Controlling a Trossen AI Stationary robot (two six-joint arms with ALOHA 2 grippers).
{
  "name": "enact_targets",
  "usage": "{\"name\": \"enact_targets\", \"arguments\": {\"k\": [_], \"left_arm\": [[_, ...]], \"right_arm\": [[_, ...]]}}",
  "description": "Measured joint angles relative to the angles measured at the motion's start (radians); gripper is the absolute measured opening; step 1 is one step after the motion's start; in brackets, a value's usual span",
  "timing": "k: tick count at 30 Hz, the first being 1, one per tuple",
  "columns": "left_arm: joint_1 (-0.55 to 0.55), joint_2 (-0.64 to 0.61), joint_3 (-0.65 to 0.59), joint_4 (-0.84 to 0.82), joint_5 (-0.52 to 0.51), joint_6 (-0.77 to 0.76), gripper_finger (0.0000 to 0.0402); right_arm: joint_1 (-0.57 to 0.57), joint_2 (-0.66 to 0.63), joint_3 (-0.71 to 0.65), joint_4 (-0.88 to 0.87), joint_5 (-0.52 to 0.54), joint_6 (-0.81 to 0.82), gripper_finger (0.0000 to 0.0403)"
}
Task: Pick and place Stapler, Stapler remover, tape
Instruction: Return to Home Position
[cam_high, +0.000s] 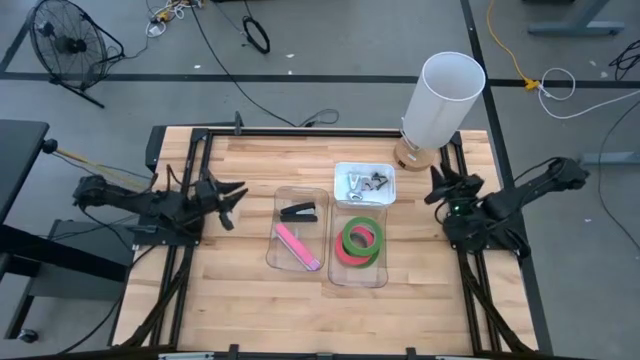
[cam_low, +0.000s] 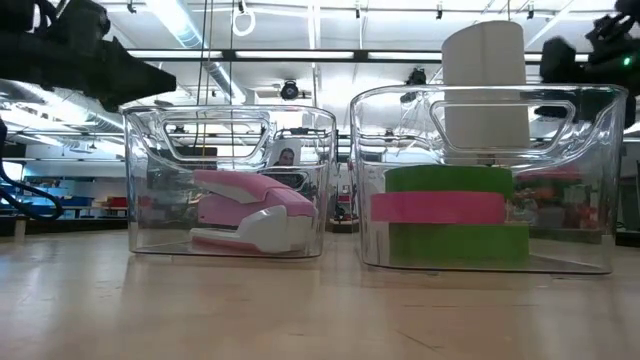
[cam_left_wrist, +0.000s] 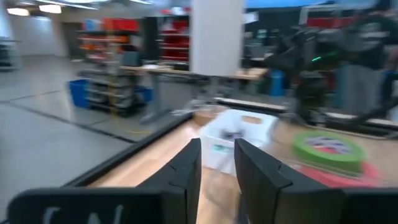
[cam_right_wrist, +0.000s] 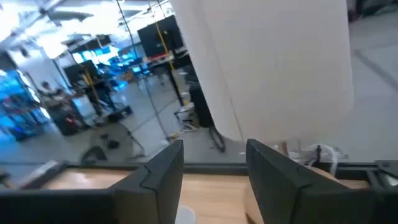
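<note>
Wooden table (cam_high: 240, 300) edges hold left pincer (cam_high: 232, 200), right pincer (cam_high: 437, 185); bins (cam_high: 275, 215) sit between.

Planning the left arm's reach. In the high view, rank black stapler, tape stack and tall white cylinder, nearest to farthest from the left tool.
From the left tool, on the left side:
1. black stapler, in the left clear bin.
2. tape stack, in the right clear bin.
3. tall white cylinder, back right, beyond both bins.
</note>
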Motion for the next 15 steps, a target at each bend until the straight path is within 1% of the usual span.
{"name": "enact_targets", "arguments": {"k": [3,5,8,9,11,15], "left_arm": [[0.034,0.007,0.0,-0.011,0.116,-0.017,0.0089],[0.044,0.007,0.0,-0.038,0.135,-0.022,0.0083],[0.048,0.007,0.0,-0.076,0.132,-0.05,0.0079],[0.048,0.007,0.0,-0.074,0.133,-0.062,0.0079],[0.048,0.006,0.0,-0.071,0.133,-0.093,0.0078],[0.048,0.006,0.0,-0.072,0.132,-0.138,0.0078]], "right_arm": [[-0.021,0.021,-0.077,0.159,-0.019,-0.157,0.0176],[-0.034,0.025,-0.128,0.208,-0.03,-0.195,0.0176],[-0.037,0.025,-0.187,0.277,-0.078,-0.194,0.0176],[-0.037,0.025,-0.2,0.29,-0.112,-0.192,0.0176],[-0.039,0.025,-0.201,0.342,-0.217,-0.19,0.0176],[-0.038,0.025,-0.203,0.406,-0.504,-0.17,0.0176]]}}
